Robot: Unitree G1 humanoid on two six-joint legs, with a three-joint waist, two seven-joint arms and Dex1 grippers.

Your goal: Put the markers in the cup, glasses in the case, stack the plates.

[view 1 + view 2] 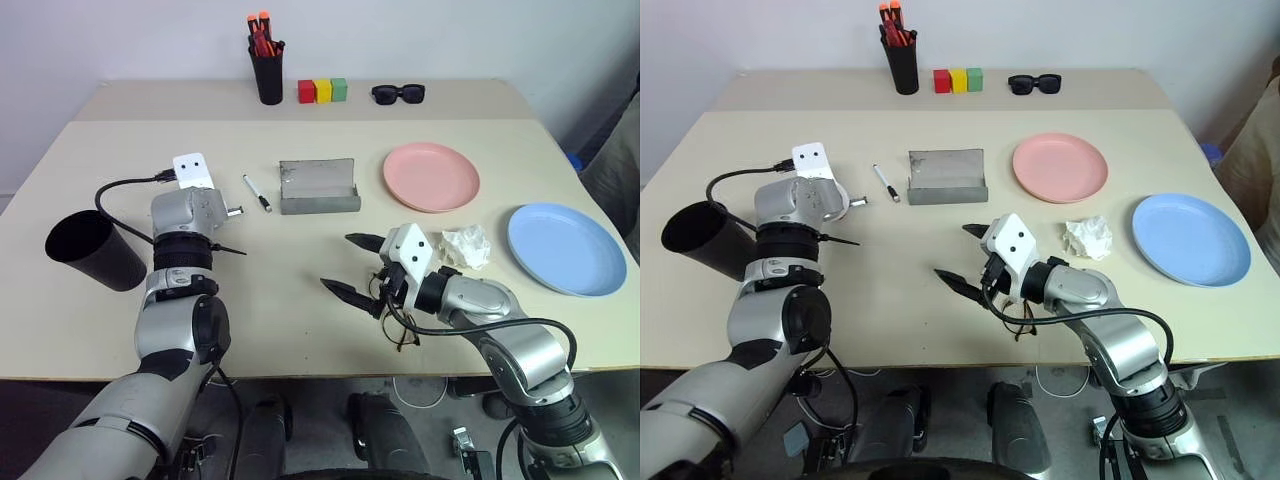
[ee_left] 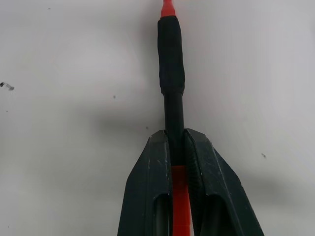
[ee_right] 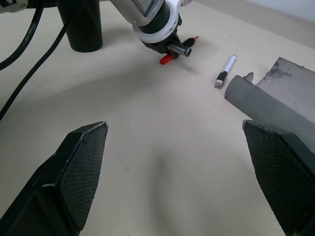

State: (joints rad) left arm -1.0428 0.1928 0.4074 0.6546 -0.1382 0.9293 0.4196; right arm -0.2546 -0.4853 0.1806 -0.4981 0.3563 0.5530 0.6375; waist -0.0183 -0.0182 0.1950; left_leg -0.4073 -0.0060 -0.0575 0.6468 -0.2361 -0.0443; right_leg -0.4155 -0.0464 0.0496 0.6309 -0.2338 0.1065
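My left gripper [image 1: 226,212] is shut on the red marker [image 2: 172,73], low over the table; its black end [image 3: 183,47] sticks out past the fingers [image 2: 150,196]. The white marker [image 1: 257,192] lies just right of it, beside the open grey case [image 1: 318,187]. The black cup [image 1: 90,250] stands at the table's left edge. My right gripper [image 1: 346,265] hovers open and empty near the front middle. The thin wire glasses [image 1: 398,325] lie partly hidden under its wrist. The pink plate [image 1: 431,177] and the blue plate [image 1: 565,247] sit apart on the right.
A crumpled white paper [image 1: 467,246] lies between the plates. At the back stand a black pen holder with orange-capped pens [image 1: 267,70], three coloured blocks [image 1: 322,91] and dark sunglasses [image 1: 398,94]. A black cable [image 1: 120,215] loops from my left wrist.
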